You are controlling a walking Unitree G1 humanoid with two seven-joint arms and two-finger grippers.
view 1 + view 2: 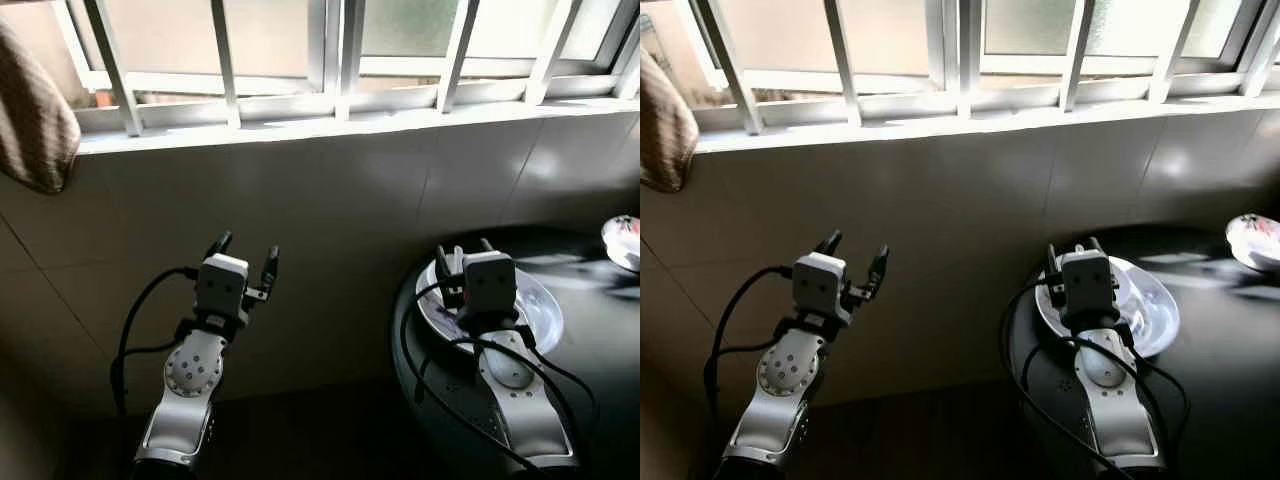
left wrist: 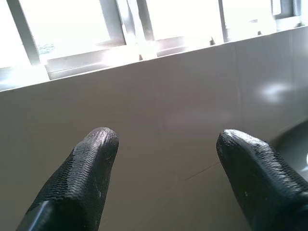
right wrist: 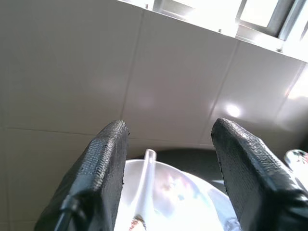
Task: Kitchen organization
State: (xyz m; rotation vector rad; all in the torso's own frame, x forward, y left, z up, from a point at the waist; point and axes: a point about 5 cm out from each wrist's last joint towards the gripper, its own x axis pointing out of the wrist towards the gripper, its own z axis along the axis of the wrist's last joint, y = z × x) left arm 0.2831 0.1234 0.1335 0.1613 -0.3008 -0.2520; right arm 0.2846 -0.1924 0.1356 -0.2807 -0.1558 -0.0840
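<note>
A plate (image 1: 540,310) holding a bowl with a spoon (image 3: 144,187) sits on the worktop (image 1: 600,350) at right, below the tiled wall (image 1: 330,200) and window (image 1: 330,50).

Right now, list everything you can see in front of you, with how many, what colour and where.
Round table: one, black, on the robot's right by the wall.
Plate: one, white, on the table under the right gripper.
Spoon: one, white, lying in the bowl on the plate.
Bowls: two, white, one on the plate and one far right on the table.
Wall: pale tiles, straight ahead.
Window bars: several, white, above the wall.
Cloth: one, brown, upper left.
Left gripper: black, open, facing the wall.
Right gripper: black, open, above the plate.
</note>
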